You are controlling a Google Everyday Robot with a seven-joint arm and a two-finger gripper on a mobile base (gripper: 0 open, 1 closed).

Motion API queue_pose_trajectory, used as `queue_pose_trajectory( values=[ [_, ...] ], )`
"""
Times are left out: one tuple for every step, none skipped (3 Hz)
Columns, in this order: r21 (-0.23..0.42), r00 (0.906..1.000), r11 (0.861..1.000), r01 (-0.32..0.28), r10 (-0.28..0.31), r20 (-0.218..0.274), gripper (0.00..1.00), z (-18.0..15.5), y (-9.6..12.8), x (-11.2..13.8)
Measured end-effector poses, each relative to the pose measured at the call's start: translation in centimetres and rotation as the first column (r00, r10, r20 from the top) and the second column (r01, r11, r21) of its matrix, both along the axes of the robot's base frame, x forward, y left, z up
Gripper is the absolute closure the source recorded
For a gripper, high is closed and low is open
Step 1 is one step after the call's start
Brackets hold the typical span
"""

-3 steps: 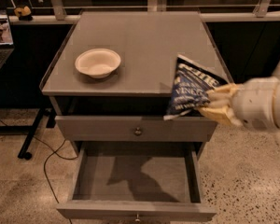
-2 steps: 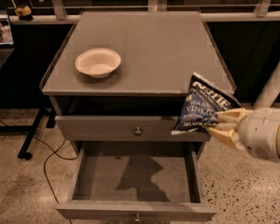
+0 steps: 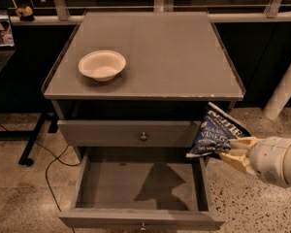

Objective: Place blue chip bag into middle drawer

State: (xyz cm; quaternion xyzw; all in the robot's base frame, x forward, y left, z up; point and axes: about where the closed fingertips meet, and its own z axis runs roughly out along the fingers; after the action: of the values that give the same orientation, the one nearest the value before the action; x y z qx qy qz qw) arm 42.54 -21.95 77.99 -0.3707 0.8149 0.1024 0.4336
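The blue chip bag (image 3: 216, 134), dark blue foil with white lettering, hangs in the air in front of the right end of the uppermost drawer (image 3: 111, 132). My gripper (image 3: 234, 150) comes in from the right and is shut on the bag's lower right edge. The middle drawer (image 3: 111, 186) is pulled out wide below, and the bag's shadow falls on its bare floor. The bag hangs over the drawer's right wall, above its rim level.
A white bowl (image 3: 102, 64) sits on the left of the grey cabinet top (image 3: 174, 52). The uppermost drawer is shut, with a small knob (image 3: 143, 136). A black stand and a cable (image 3: 46, 169) are on the floor at left. A white post (image 3: 283, 93) stands at right.
My gripper has carried the bag down and to the right, from the cabinet top's right front corner to in front of the uppermost drawer, over the open drawer's right side.
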Motion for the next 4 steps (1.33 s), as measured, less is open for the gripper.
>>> queue_pose_trajectory(
  values=[
    [-0.01, 1.0, 1.0, 0.003, -0.003, -0.004, 1.0, -0.5, 0.6, -0.1],
    [-0.006, 0.9992, 1.0, 0.011, -0.011, -0.037, 1.0, -4.3, 1.1, 0.0],
    [0.014, 0.9964, 0.999, 0.037, -0.036, -0.077, 1.0, -8.9, 1.0, 0.2],
    [0.042, 0.9903, 0.997, 0.068, -0.062, -0.124, 1.0, -13.3, 0.9, 0.7]
  ],
)
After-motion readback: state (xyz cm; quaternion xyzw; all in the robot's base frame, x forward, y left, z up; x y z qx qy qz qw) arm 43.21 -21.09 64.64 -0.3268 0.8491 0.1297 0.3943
